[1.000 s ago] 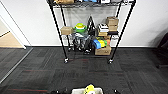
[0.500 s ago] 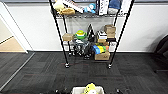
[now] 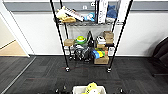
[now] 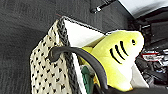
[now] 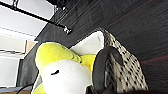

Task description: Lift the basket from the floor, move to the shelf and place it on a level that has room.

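Note:
The cream woven basket (image 3: 78, 88) sits at the bottom middle of the head view, off the dark carpet floor (image 3: 42, 75), with a yellow plush shark (image 3: 91, 87) inside. Its dark loop handle (image 4: 82, 53) runs up into my left gripper (image 4: 108, 89), which is shut on it. The opposite handle (image 5: 98, 66) rises into my right gripper (image 5: 93, 91), also shut. The black wire shelf (image 3: 59, 32) stands straight ahead on castors. Its visible tiers are crowded with toys, books and boxes. Its posts run past the picture's upper edge, hiding any level with room.
Light wooden flooring (image 3: 11, 50) lies beyond a doorway at the left. A dark seat (image 3: 161, 53) stands at the right against the white wall. A cardboard box (image 3: 102, 60) sits on the rack's lowest tier. Carpet lies between me and the castors (image 3: 67, 69).
The whole head view has shifted: the shelf sits lower in view. The basket has stayed at the bottom middle, moving along with me.

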`<state>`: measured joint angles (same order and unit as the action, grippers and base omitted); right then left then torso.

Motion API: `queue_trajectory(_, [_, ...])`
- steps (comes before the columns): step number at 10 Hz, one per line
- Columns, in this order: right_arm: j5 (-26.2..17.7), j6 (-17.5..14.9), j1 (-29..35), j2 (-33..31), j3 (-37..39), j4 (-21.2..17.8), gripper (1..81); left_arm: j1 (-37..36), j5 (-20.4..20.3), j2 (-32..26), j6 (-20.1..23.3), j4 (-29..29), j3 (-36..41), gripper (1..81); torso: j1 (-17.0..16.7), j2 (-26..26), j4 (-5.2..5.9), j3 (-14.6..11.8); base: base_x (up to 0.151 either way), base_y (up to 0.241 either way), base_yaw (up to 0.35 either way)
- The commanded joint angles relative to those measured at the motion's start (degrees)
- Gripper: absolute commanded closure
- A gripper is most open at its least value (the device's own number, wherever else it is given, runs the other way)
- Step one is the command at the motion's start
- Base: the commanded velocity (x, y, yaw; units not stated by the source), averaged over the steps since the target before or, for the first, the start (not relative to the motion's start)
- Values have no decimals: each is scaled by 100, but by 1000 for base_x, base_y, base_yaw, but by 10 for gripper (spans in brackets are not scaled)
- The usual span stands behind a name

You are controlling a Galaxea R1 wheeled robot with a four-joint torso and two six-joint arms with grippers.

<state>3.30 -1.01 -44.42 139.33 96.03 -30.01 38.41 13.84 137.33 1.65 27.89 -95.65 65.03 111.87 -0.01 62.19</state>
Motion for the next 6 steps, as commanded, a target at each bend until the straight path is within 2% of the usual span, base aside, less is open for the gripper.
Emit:
queue_trajectory(1, [109,66,614,-587,-964,-136,811,-743,216,-346,29,190,670,811,-360,-560,0,2,0,0,0])
queue_trajectory(2, [144,57,561,-718,-1129,-136,811,-743,216,-398,20,190,800,811,-450,-691,0,-33,0,0,0])
queue_trajectory(4, [292,48,543,-981,-1541,-128,811,-743,-46,-625,20,190,1255,811,-673,-1045,0,-57,0,0,0])
queue_trajectory(6, [417,48,579,-1175,-1867,-128,811,-787,-92,-847,20,190,1602,811,-918,-1423,0,-376,0,0,0])
